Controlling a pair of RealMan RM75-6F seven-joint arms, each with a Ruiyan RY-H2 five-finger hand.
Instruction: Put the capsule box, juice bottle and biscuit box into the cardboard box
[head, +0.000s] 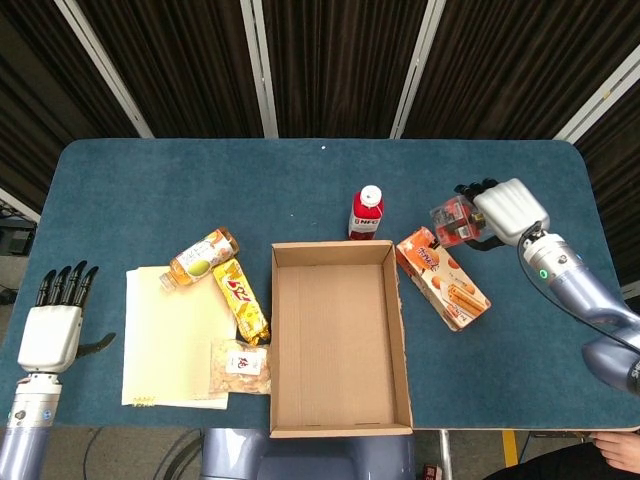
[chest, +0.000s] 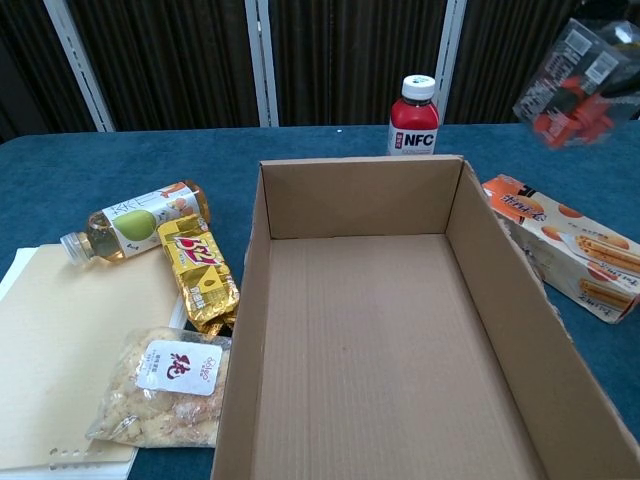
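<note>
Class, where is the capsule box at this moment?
The capsule box is off the table in the right hand, right of the juice bottle and above the biscuit box.

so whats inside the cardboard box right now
Nothing: the cardboard box shows only its bare floor in both views. The capsule box is held in the right hand, above the table, not yet over the box.
</note>
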